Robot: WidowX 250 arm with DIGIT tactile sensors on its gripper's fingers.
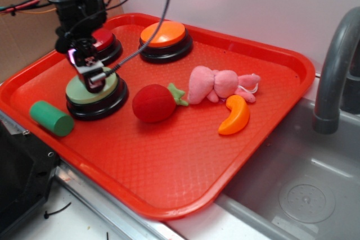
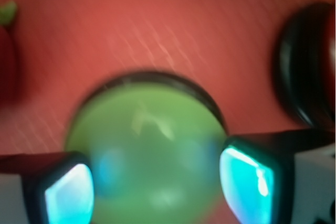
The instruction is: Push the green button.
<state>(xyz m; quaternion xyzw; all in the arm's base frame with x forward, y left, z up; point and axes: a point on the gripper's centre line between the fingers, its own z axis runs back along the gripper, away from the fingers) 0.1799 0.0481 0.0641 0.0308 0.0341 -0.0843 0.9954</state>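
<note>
The green button (image 1: pixel 79 91), a pale green dome on a black round base, stands at the left of the red tray (image 1: pixel 169 209). My gripper (image 1: pixel 94 80) hangs directly over its top, very close to it; whether it touches I cannot tell. In the wrist view the green button (image 2: pixel 152 145) fills the blurred middle. There my gripper (image 2: pixel 157 190) is open, its cyan-lit pads (image 2: pixel 249 182) set wide apart on either side of the dome, with nothing held.
On the tray are a red button (image 1: pixel 105 40) behind my arm, an orange button (image 1: pixel 164 35), a dark green cylinder (image 1: pixel 52 118), a red strawberry toy (image 1: pixel 153 104), a pink plush (image 1: pixel 219 84) and an orange curved piece (image 1: pixel 236 115). A sink (image 1: pixel 298 189) and faucet (image 1: pixel 334 66) lie right.
</note>
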